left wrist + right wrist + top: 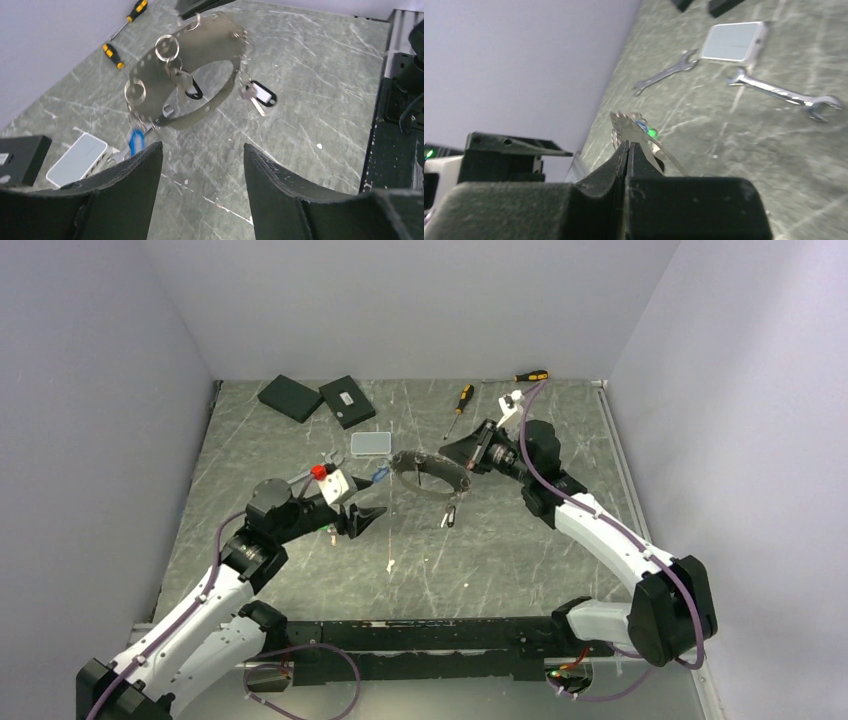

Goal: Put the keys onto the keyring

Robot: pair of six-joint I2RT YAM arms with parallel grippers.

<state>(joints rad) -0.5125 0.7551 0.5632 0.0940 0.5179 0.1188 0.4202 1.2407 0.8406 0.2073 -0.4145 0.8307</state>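
Note:
The keyring (pixel 428 476) is a wide silvery metal loop held off the table, with my right gripper (pixel 466 456) shut on its right edge. The right wrist view shows those jaws (pixel 627 144) pressed together on the thin metal, green and blue tags just beyond. In the left wrist view the keyring (pixel 150 80) carries small rings and black-tagged keys (pixel 263 95), one dangling at its right. A blue-tagged key (pixel 135 141) hangs at its lower left. My left gripper (pixel 202 145) is open and empty, below and short of the ring (pixel 370 513).
Two wrenches (pixel 666 75) (pixel 784 92) lie on the table beside a white box (pixel 371 443). Two black boxes (pixel 291 397) (pixel 347 400) sit at the back left. Yellow-and-black screwdrivers (pixel 530 375) (pixel 463 397) lie at the back.

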